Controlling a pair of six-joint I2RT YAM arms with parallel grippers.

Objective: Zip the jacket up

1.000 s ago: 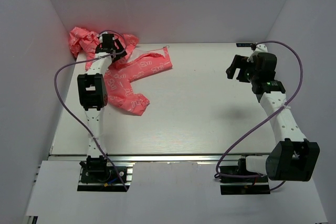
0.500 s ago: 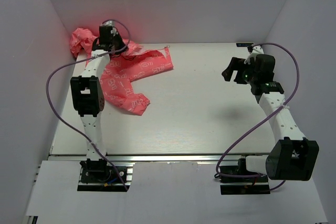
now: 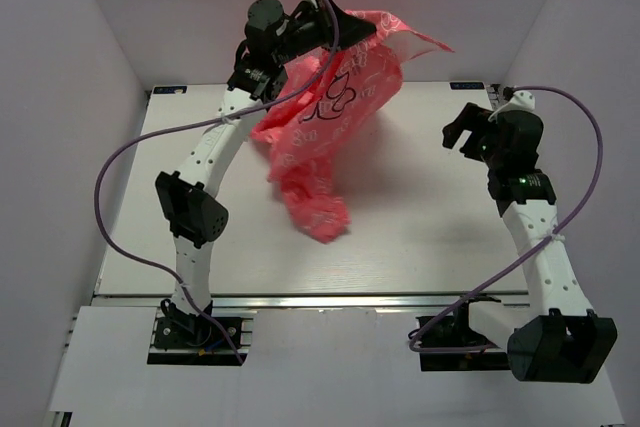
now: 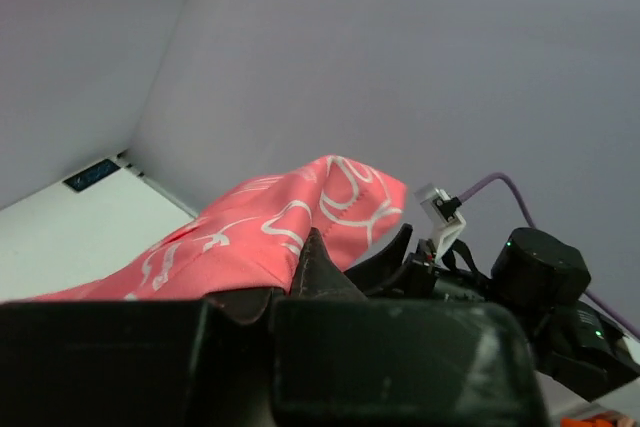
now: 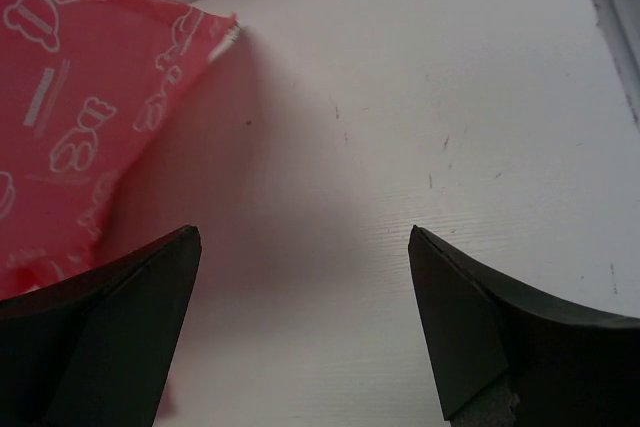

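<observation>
Jacket (image 3: 330, 122) hanging from left gripper (image 3: 362, 29) clamped on it above table (image 3: 420, 247), right gripper (image 3: 456, 133) open, apart beside it

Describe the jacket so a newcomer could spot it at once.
Look at the far side of the white table, where the left arm reaches up. The left gripper is shut on cloth hanging in the air: that is the jacket, thin coral-pink fabric with white printed outlines, the only cloth and the only pink thing in view.
</observation>
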